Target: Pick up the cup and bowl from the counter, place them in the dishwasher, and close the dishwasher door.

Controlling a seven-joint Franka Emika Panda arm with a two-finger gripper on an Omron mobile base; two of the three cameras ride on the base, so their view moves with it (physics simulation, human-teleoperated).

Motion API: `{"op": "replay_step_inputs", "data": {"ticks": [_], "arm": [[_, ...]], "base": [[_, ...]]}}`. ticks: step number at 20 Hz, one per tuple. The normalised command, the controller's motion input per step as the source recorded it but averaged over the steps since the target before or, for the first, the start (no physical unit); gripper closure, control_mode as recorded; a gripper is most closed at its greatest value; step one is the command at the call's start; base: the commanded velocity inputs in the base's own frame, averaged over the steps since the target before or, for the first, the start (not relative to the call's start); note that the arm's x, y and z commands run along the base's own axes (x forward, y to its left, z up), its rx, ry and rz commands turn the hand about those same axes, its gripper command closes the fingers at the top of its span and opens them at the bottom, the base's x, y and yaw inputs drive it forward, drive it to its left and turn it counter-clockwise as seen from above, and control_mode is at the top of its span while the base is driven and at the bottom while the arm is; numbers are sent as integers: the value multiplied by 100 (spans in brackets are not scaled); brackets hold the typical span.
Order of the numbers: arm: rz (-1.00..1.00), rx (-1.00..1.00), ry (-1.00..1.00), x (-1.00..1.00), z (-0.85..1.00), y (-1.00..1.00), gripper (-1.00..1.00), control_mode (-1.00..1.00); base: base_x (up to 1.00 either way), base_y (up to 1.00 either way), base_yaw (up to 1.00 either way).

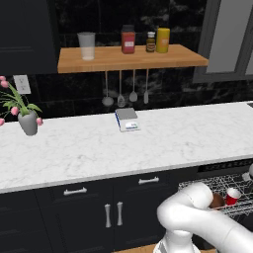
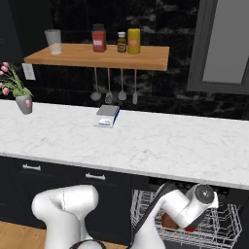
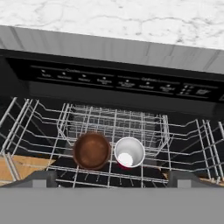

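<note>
Left base view – counter (image 1: 148, 143): the white marble top is running across the picture above dark cabinets, carrying a small scale (image 1: 127, 120) and a flower vase (image 1: 28, 122).
Left base view – shelf (image 1: 131, 58): a glass tumbler (image 1: 86, 45), a red-labelled jar (image 1: 128, 40), a small bottle and a yellow canister are standing on the wooden board.
Left base view – rack (image 1: 237, 185): the wire rack is sticking out at lower right; the cup (image 1: 232, 196) and the bowl (image 1: 216, 200) are sitting in it side by side, the bowl partly hidden behind the white arm.
Right base view – dishwasher (image 2: 194, 214): it is standing open under the counter, the arm bending down over the rack.
Right base view – bowl: a brown edge is peeking out beneath the wrist.
Hand view – bowl and cup: the bowl (image 3: 92, 150) is sitting upright in the rack, the cup (image 3: 129, 152) just to its right, mouth up, nearly touching it.
Hand view – gripper (image 3: 112, 178): the jaws are standing spread wide, grasping nothing, the tips flanking both dishes from above.
Hand view – control panel (image 3: 118, 81): the black strip is lying under the counter edge.
</note>
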Motion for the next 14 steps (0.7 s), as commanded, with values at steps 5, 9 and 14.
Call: {"op": "replay_step_inputs", "data": {"ticks": [5,9,14], "arm": [[3,0,-18,-47,11,32,-100,-100],[0,0,-4,-25,2,14,-100,-100],[0,0,0,-9,0,-4,-100,-100]], "base": [[0,0,0],[0,0,0],[0,0,0]]}}
